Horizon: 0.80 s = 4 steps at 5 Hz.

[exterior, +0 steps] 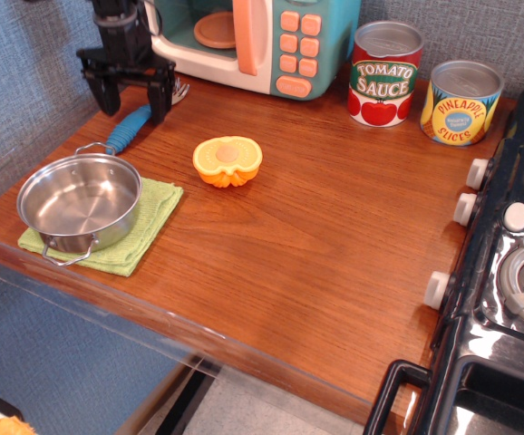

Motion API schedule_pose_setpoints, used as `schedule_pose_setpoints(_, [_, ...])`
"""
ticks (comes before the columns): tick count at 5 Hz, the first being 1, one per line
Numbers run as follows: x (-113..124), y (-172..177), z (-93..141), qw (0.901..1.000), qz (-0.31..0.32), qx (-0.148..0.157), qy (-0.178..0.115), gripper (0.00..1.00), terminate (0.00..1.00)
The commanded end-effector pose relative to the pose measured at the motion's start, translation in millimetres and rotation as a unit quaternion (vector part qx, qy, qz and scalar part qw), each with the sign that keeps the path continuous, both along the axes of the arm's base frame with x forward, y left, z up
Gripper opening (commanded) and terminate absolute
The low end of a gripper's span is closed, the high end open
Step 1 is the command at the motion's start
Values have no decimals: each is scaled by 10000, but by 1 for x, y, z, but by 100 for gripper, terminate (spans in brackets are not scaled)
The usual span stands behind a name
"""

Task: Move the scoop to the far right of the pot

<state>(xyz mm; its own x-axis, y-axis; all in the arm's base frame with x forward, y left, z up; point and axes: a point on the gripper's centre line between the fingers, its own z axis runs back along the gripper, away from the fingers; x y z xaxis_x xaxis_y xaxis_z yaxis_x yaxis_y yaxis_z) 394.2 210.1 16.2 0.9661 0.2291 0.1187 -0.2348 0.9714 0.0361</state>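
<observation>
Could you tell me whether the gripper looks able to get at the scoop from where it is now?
Probably yes: the gripper hangs open right above the scoop, whose blue handle lies bare on the table behind the pot, with nothing covering it.

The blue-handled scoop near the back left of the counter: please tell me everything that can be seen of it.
The small scoop with a ribbed blue plastic handle lies flat on the wooden counter, slanted, with its silver pronged metal head toward the toy microwave. The open black gripper hangs over its middle and hides part of it; whether they touch cannot be told. The handle's end lies close behind the shiny steel pot.
</observation>
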Motion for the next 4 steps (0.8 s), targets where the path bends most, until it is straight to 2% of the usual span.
schedule_pose_setpoints(1, [5,0,8,9998,-129,107,-71,100,0])
schedule_pose_setpoints(2, [2,-2,4,9999,-102,125,12,0,0])
schedule_pose_setpoints(4, [-2,-2,16,9999,-71,105,-46,0,0])
